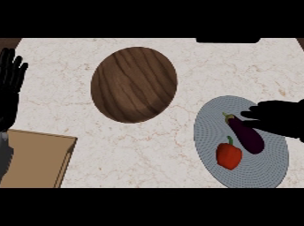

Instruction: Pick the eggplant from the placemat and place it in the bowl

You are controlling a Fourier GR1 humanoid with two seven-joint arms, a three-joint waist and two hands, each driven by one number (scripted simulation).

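So the eggplant point(246, 134) is on the round grey placemat point(272, 172) over at the right side of the pale marbled surface point(246, 66), lying at a slant with its green stem end pointing up-left and the fat dark purple end down-right. Just beside it, lower left on the same mat, there's a red bell pepper point(229, 155) with a little green stem, close to the eggplant but I can't tell if they're actually touching. The right hand point(288, 119) comes in from the right edge and sits right over the upper part of the eggplant, fingers stretched out toward the left and looking fairly straight, not curled around anything as far as I can see; it's a solid black shape so whether the fingertips are really on the eggplant is hard to call. The wooden bowl point(134, 84) is up toward the middle of the surface, well apart from the placemat, dark brown with visible grain. The left hand point(1, 90) is at the far left edge, fingers up and spread flat, just resting. Below it there's a tan cardboard box at the lower left corner.
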